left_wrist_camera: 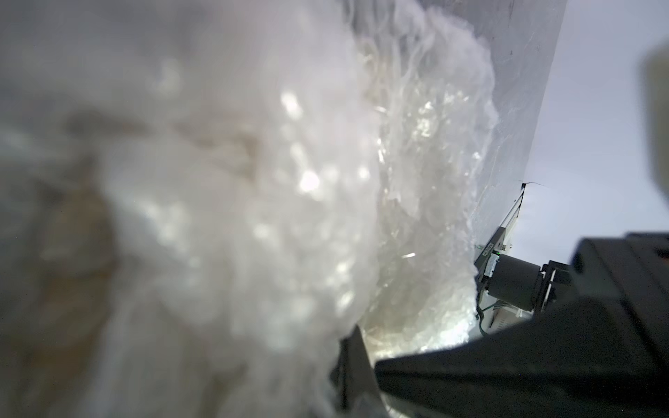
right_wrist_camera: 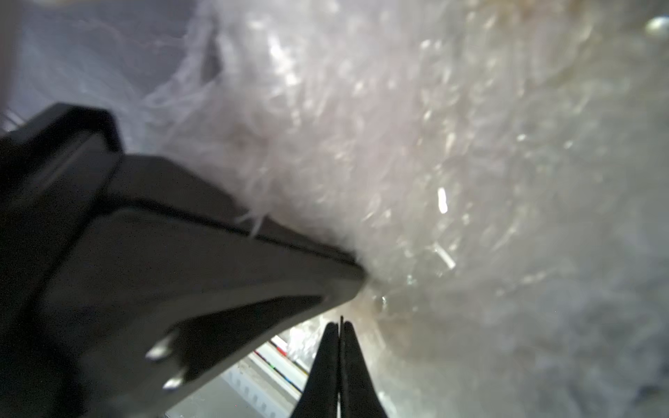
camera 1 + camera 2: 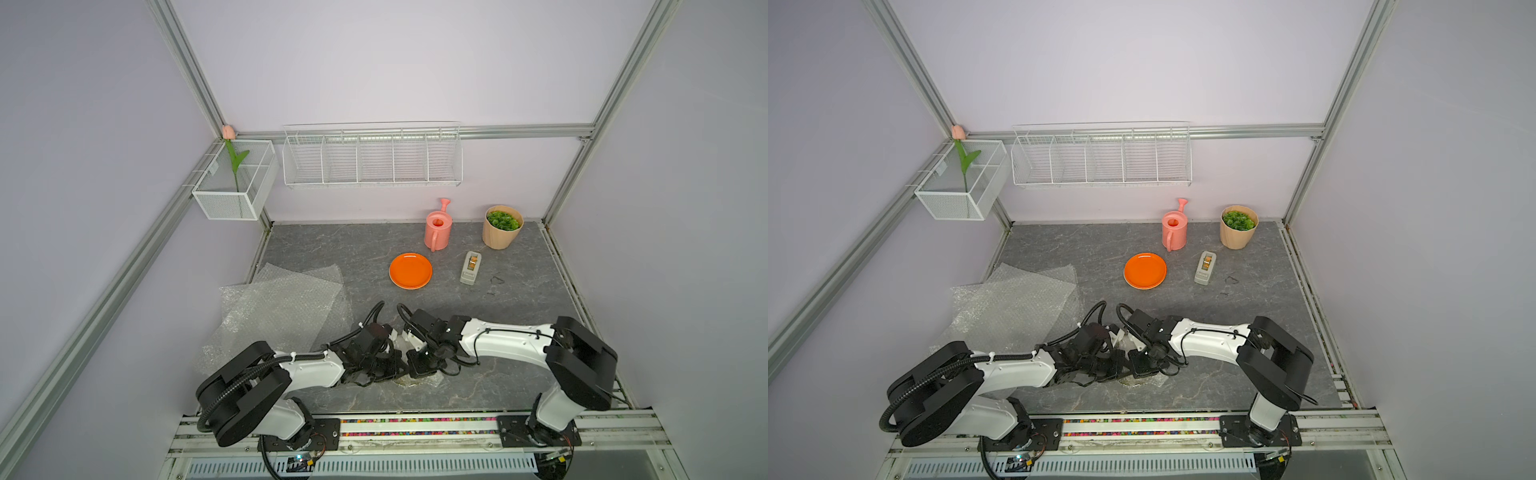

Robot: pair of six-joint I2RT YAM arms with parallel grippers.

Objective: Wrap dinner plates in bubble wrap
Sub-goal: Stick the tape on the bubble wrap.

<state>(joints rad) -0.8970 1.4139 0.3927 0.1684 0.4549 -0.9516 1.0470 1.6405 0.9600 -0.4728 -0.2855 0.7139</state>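
Grey desk point(image 3: 526, 382). Spare bubble wrap sheets point(image 3: 282, 307) lie flat on its left side. Near the front, a crumpled wrap bundle point(image 3: 419, 380), probably one plate part-wrapped, sits under both arms. The orange plate point(image 3: 410, 271) lies bare behind it, not yet wrapped. The left gripper point(image 1: 365, 362) and right gripper point(image 2: 340, 347) are closed tight, pressed into the bundle.

The white-and-black jointed left arm point(image 3: 309, 368) and the white-and-black jointed right arm point(image 3: 509, 343) both bend inward from their bases; their wrists nearly meet, low down, midway between them; the black two-fingered left claw point(image 1: 354, 338) is closed; the black two-fingered right claw point(image 2: 340, 327) has its fingers pressed together.
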